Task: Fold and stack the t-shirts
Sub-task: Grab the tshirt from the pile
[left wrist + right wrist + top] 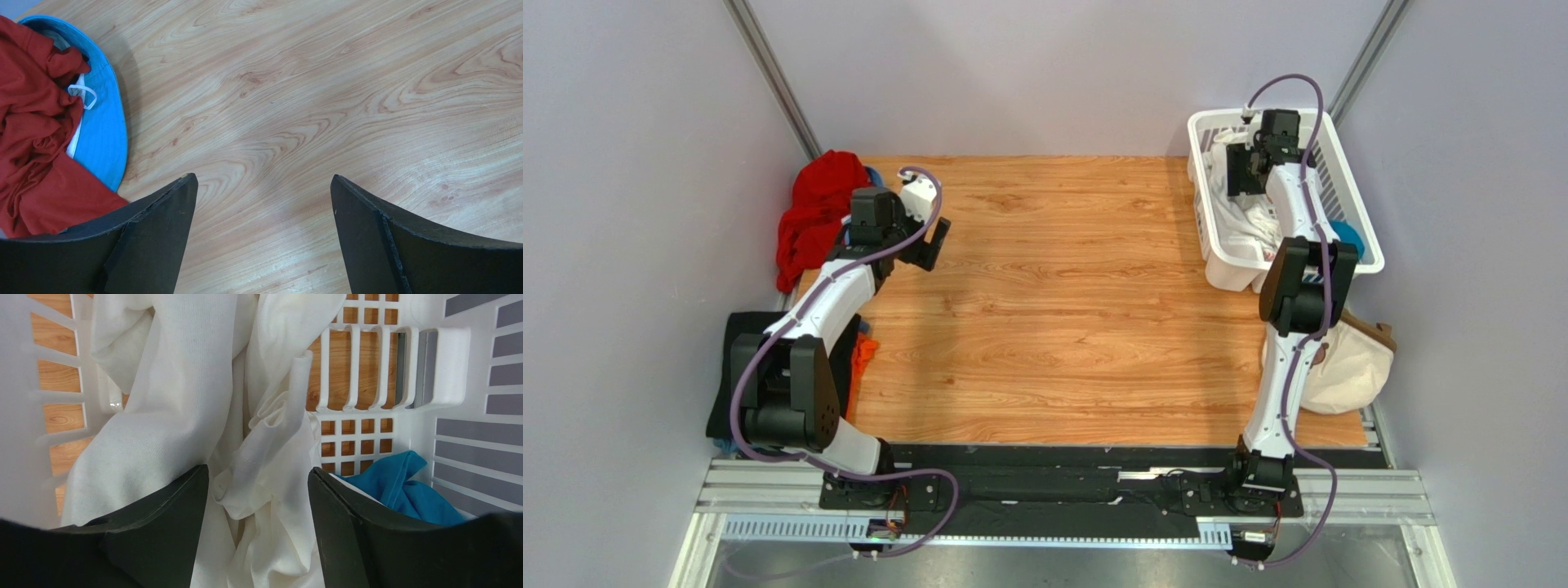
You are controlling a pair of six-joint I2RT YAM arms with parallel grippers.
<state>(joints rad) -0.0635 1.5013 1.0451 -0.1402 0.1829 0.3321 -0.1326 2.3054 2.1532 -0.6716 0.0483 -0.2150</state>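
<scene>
A white t-shirt [159,416] lies crumpled in the white plastic basket [368,367] at the table's back right. My right gripper [258,471] reaches down into the basket [1210,123]. Its jaws stand apart on either side of a bunched fold of the white cloth. A teal t-shirt [411,484] lies beside it in the basket. At the far left of the table a red-orange t-shirt [817,208] is heaped up. My left gripper [934,239] hovers open just right of that shirt [37,141], over bare wood, with nothing between its fingers [166,214].
A blue cloth item with a white cord [104,122] lies under the red heap. Black cloth [732,368] and an orange piece [863,355] lie on the table at its front left. A cream cloth bag [1351,361] sits beside the right arm, below the basket.
</scene>
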